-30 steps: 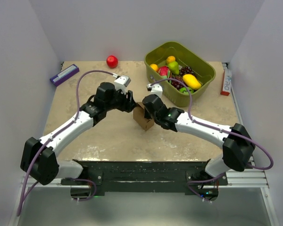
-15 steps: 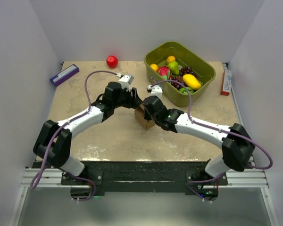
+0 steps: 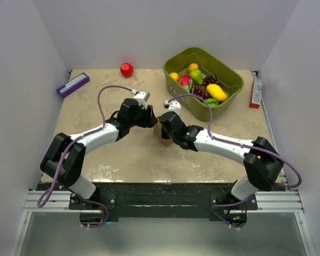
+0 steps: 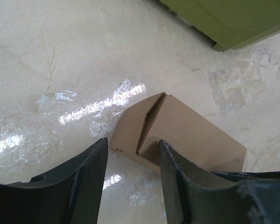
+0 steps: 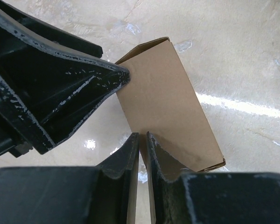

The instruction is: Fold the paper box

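Right gripper (image 5: 143, 135) pinched on paper box (image 5: 168, 102) wall | left gripper (image 4: 133, 142) spread, straddling its corner

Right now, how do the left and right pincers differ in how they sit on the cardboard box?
Opening: the left pincer is open, fingers spread wide; the right pincer is nearly closed, only a sliver between its fingers.
Hold: the left pincer straddles a folded corner of the cardboard box without clamping it; the right pincer looks pinched on a thin box wall.
Shared: both work the same box from opposite sides.
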